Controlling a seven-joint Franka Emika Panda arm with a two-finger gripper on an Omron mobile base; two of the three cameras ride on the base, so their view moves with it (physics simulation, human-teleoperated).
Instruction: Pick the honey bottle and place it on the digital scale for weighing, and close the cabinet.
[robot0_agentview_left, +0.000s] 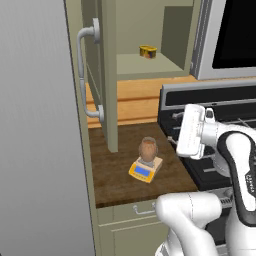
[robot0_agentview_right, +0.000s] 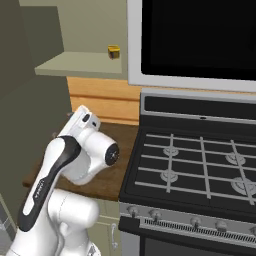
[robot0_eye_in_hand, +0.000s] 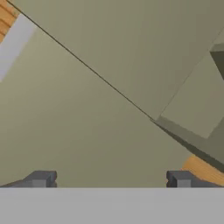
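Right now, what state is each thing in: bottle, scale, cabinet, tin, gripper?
honey bottle: upright on the scale, released.
digital scale: on the counter, loaded, display facing forward.
cabinet: door open.
yellow tin: on the cabinet shelf.
gripper: fingers apart, empty, facing the cabinet door.

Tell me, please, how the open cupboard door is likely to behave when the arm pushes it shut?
The cupboard door looks like a stiff flat panel, so it should probably swing as one piece rather than flex. It stands wide open, edge-on over the counter, so a long sweep seems needed. The honey jar on the scale sits close to it, though likely below its path.
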